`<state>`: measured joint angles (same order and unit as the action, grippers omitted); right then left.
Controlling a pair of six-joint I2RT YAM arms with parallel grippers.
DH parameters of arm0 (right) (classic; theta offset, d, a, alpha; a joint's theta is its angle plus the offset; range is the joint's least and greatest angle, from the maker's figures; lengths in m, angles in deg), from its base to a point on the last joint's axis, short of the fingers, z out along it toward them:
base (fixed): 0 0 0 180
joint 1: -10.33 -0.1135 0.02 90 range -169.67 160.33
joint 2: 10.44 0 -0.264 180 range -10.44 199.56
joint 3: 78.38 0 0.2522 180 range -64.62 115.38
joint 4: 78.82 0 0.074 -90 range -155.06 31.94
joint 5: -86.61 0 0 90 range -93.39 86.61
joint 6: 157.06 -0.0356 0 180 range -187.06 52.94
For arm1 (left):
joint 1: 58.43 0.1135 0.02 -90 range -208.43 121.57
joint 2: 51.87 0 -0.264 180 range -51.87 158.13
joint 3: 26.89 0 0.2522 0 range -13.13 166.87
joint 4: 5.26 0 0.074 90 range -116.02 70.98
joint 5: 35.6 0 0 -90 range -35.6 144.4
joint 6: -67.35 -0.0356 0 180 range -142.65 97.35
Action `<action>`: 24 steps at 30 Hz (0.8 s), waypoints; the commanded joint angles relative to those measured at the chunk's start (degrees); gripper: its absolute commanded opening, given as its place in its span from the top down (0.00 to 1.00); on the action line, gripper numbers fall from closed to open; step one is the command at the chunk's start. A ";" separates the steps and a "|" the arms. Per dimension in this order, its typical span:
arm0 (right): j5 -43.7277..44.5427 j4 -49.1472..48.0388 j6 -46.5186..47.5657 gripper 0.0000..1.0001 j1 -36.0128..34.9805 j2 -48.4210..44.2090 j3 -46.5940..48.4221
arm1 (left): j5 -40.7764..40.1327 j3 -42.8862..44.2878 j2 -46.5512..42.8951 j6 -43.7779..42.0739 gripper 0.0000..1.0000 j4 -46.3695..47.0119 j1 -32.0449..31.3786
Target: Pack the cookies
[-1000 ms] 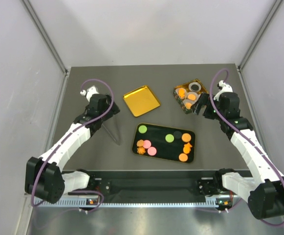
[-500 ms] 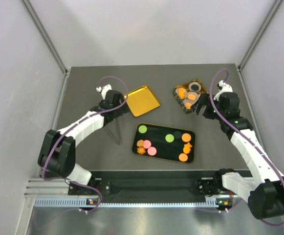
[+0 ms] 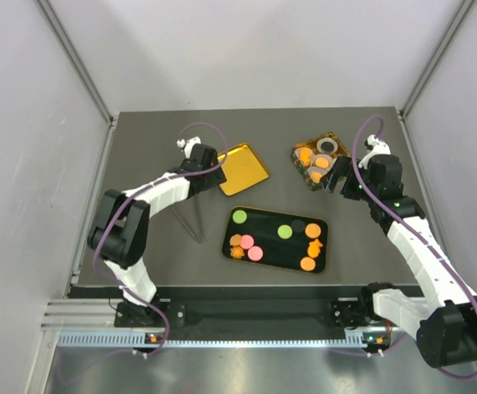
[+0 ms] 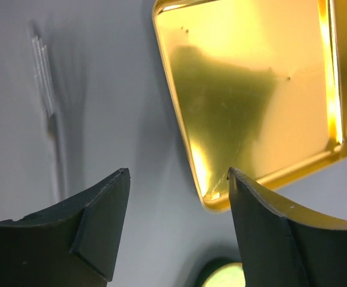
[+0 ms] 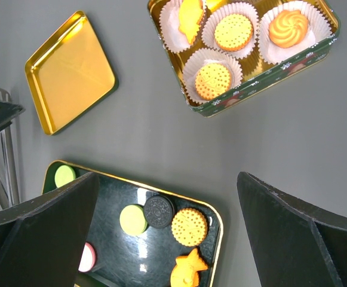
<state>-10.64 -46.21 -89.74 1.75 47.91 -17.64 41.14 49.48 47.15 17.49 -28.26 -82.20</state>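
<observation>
Several cookies lie on a black tray: green discs, pink discs, orange discs and orange flower shapes. The right wrist view shows a green one, a dark one and an orange one. A tin at the back right holds orange cookies in white paper cups. My left gripper is open and empty over the near-left corner of the gold lid. My right gripper is open and empty, just right of the tin.
The gold lid lies upturned behind the black tray. Thin metal tongs lie left of the tray and also show in the left wrist view. Grey walls close in the table at left, right and back.
My left arm has swung right and forward, bringing its gripper to the gold lid's corner. The right arm, the tray and the tin have not moved.
</observation>
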 commanded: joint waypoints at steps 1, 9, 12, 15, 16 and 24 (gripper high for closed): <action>-0.31 -2.42 0.00 0.00 -0.56 -1.13 1.45 | -0.28 4.53 3.79 -1.99 0.31 3.17 -0.05; -0.40 -2.42 -0.09 0.00 -0.65 -1.13 1.45 | -2.39 8.93 11.27 -4.63 0.40 3.35 -0.05; -0.49 -2.33 0.00 0.00 -0.65 -0.87 1.45 | -2.74 10.25 12.94 -5.16 0.47 3.17 -0.05; -0.23 -2.33 -0.09 0.00 -0.74 -0.69 1.62 | -3.09 10.78 14.17 -5.51 0.54 2.91 -0.05; -0.23 -2.33 0.00 0.00 -0.74 -0.69 1.80 | -2.92 10.95 14.44 -5.42 0.57 2.99 -0.05; 1.00 -1.54 0.18 0.01 -1.26 0.53 3.11 | -0.10 12.71 16.82 -6.30 0.90 3.08 -0.05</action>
<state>-10.40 -46.17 -89.74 1.44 47.93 -17.64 39.52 60.54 62.83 12.18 -25.81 -82.20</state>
